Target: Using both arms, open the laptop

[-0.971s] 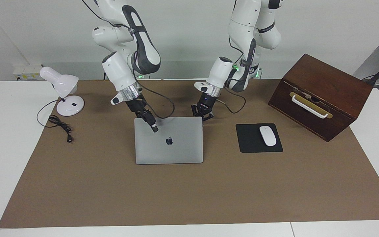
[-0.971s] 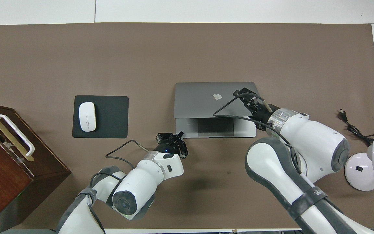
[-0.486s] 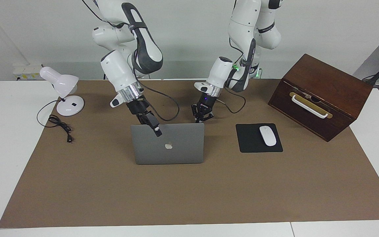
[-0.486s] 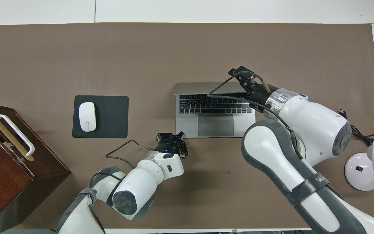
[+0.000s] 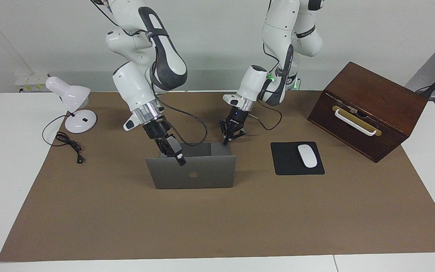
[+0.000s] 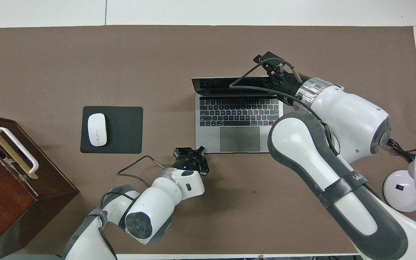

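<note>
Your right hand (image 5: 180,161) sat on the laptop (image 5: 193,175) lid's top edge, grip unclear. Your left hand (image 5: 225,141), fingers together, pressed its base corner.

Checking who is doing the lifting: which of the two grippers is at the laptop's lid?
The right gripper, at the lid's top edge on the laptop. The left gripper sits shut at the base's near corner, away from the lid.

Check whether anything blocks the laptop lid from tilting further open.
Nothing visible does. The bare mat lies on the lid's outward side of the laptop. The right pincer is at the lid's top edge; the left pincer, shut, is at the base's corner nearest the robots.
</note>
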Controlling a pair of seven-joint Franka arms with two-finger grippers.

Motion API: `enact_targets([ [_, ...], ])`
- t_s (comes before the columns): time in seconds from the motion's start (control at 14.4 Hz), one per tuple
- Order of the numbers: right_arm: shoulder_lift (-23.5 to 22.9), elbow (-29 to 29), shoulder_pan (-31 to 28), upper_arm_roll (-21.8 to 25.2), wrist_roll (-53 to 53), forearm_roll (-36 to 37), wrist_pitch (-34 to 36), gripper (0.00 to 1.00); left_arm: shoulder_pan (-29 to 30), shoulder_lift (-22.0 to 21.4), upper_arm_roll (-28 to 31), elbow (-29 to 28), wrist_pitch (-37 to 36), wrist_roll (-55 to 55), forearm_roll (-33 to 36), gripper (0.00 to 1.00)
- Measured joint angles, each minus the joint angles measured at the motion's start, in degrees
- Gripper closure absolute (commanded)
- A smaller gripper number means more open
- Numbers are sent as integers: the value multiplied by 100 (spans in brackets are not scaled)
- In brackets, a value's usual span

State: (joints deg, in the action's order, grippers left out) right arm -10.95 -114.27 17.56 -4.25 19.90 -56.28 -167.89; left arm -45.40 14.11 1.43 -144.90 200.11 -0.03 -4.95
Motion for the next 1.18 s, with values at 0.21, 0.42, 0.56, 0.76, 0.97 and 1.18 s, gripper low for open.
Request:
enact_targets([
  [0.21,-166,239,-28,15,-1,0,0,0,0,1,0,0,2,0,0,100],
  [0.42,-399,405,-34,12,-3,0,0,0,0,2,0,0,3,1,0,100],
  [0.56,-584,569,-34,11,-5,0,0,0,0,2,0,0,4,1,0,100],
  [0.76,-726,766,-30,9,-8,0,0,0,0,2,0,0,5,1,0,100],
  [0.97,-733,823,31,-9,-7,0,0,0,0,3,0,-1,6,2,0,100],
  [1.18,-535,915,210,-40,224,-9,0,0,0,3,0,-1,6,2,0,100],
])
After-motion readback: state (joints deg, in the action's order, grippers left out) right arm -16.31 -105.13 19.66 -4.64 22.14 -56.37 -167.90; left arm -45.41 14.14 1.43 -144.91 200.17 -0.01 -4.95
